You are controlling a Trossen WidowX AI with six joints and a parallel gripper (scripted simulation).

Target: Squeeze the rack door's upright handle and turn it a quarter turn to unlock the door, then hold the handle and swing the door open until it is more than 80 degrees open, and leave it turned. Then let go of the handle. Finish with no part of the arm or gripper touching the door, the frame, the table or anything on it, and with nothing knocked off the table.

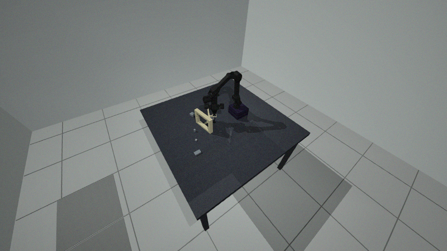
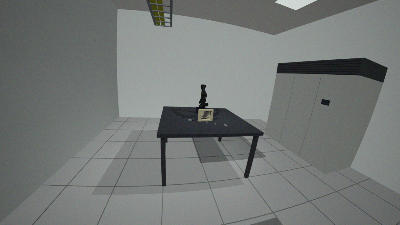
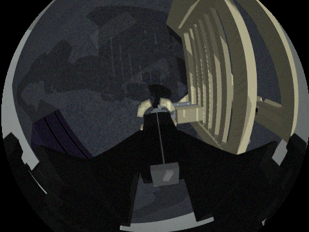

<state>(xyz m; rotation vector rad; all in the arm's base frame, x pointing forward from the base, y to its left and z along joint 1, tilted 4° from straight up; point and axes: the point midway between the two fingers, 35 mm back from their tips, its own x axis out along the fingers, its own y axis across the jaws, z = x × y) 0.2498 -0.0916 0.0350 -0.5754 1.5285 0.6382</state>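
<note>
Black and angular, the hand [image 1: 213, 117] [image 3: 159, 135] clamps the handle beside the slatted cream door [image 1: 209, 115] [image 3: 209, 74].

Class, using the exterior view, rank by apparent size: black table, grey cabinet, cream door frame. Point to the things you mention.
1. Grey cabinet with dark vents [image 2: 307, 112]
2. Black four-legged table [image 1: 248, 152] [image 2: 178, 128]
3. Cream square door frame [image 1: 212, 126] [image 2: 205, 120]
</note>
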